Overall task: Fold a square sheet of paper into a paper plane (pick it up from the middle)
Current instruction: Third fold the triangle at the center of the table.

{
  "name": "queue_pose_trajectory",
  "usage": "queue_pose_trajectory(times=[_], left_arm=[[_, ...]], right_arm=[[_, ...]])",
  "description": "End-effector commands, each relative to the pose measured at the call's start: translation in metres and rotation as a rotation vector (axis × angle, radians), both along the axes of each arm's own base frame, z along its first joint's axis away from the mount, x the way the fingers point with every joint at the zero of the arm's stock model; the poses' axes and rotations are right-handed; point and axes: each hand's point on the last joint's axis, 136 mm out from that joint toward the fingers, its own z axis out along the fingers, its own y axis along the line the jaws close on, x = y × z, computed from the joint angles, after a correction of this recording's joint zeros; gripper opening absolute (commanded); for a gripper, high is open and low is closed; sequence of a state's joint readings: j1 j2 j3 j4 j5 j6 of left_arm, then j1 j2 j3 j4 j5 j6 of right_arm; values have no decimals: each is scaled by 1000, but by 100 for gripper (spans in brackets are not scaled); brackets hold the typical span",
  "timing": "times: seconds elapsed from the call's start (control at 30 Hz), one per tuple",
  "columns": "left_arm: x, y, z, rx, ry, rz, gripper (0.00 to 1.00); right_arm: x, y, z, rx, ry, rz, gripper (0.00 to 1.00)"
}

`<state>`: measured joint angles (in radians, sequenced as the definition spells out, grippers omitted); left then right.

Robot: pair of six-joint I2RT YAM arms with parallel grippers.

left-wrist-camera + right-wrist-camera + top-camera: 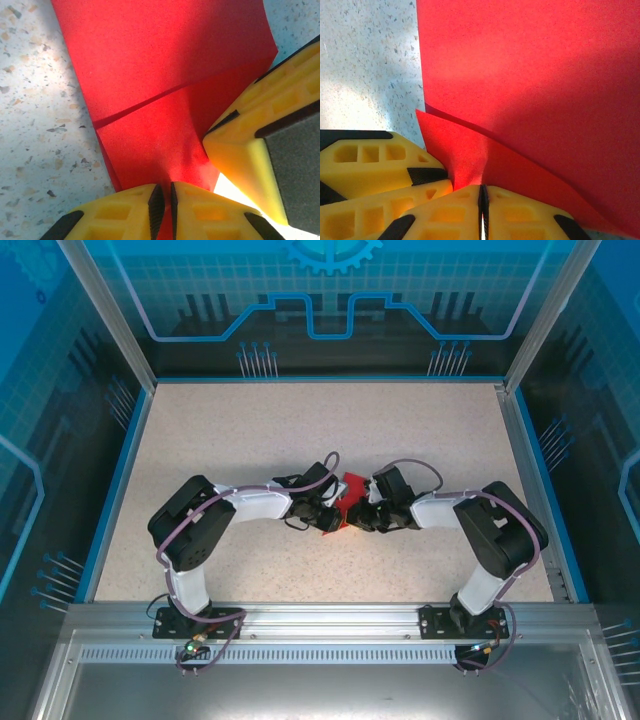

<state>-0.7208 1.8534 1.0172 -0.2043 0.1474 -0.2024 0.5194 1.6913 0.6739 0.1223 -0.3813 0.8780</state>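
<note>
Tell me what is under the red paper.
A lower folded layer of the red paper peeks out below its upper flap, with speckled table beyond the edges. Anything beneath the middle is covered.

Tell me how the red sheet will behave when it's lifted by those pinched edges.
Probably floppy: the red sheet bends and creases where the left pincer and right pincer nip it. Likely very light, being so thin that both pincers close almost fully on it. It may tear or crumple if pulled from both sides.
</note>
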Motion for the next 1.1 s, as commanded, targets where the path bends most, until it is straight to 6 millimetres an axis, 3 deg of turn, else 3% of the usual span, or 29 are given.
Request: queue_pose_trajectory(times=[0.0, 0.73, 0.9, 1.07], left_arm=[[-48, 56, -70, 244, 188, -6, 18], [-50, 62, -73, 252, 180, -12, 18], [-46, 53, -62, 212, 183, -6, 19], [-35, 37, -35, 139, 158, 7, 21]], right_arm=[[-3, -23, -21, -166, 19, -22, 12], [28, -68, -5, -200, -20, -139, 13], [27, -75, -10, -241, -1, -129, 13], [22, -77, -15, -253, 23, -112, 13]])
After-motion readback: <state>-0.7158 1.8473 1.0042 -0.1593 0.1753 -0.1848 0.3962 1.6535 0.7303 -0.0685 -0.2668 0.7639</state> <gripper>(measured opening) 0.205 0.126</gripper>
